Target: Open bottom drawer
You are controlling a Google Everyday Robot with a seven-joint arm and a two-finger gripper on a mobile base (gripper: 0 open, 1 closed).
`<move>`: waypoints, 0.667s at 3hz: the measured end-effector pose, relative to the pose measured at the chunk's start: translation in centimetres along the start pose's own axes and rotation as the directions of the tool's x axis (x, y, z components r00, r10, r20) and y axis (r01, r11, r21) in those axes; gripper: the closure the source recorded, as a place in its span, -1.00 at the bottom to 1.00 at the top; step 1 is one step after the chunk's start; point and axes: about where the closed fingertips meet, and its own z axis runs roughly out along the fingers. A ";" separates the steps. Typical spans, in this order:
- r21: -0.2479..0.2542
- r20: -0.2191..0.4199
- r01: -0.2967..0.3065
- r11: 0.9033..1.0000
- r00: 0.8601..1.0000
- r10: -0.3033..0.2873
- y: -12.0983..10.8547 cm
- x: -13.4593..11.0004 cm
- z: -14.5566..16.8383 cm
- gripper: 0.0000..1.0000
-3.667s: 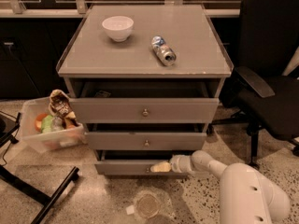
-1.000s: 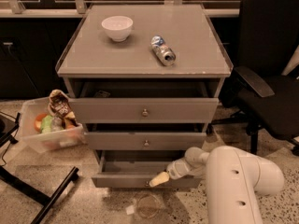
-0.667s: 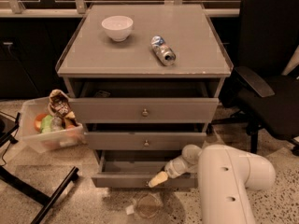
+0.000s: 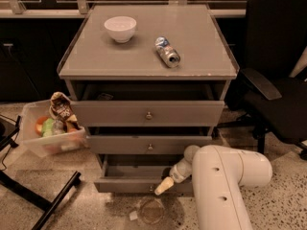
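The bottom drawer (image 4: pixel 124 185) is the lowest and narrowest grey front of the cabinet. It stands pulled out a little, and a strip of its plain grey inside (image 4: pixel 136 170) shows. My gripper (image 4: pixel 163 186), with cream tips, is at the middle of that front, open just beside the small knob. My white arm (image 4: pixel 225 186) reaches in from the lower right. The middle drawer (image 4: pixel 150 144) and the top drawer (image 4: pixel 148 113) sit above, each slightly ajar.
A white bowl (image 4: pixel 120 28) and a lying can (image 4: pixel 167 51) are on the cabinet top. A clear bin (image 4: pixel 50 138) of snacks stands at the left, a black chair (image 4: pixel 278 95) at the right. A round clear object (image 4: pixel 151 211) lies on the floor in front of the drawer.
The bottom drawer has slid out toward the camera with my gripper at its front. Over the last second the arm's elbow has swung left and the drawer has hardly moved.
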 end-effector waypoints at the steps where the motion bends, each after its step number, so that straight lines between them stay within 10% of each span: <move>1: -0.012 -0.030 0.010 1.000 0.999 -0.010 0.6 1.1 -0.2 -0.62; 2: -0.035 -0.041 0.013 0.999 0.999 -0.015 1.4 2.5 -0.4 -0.16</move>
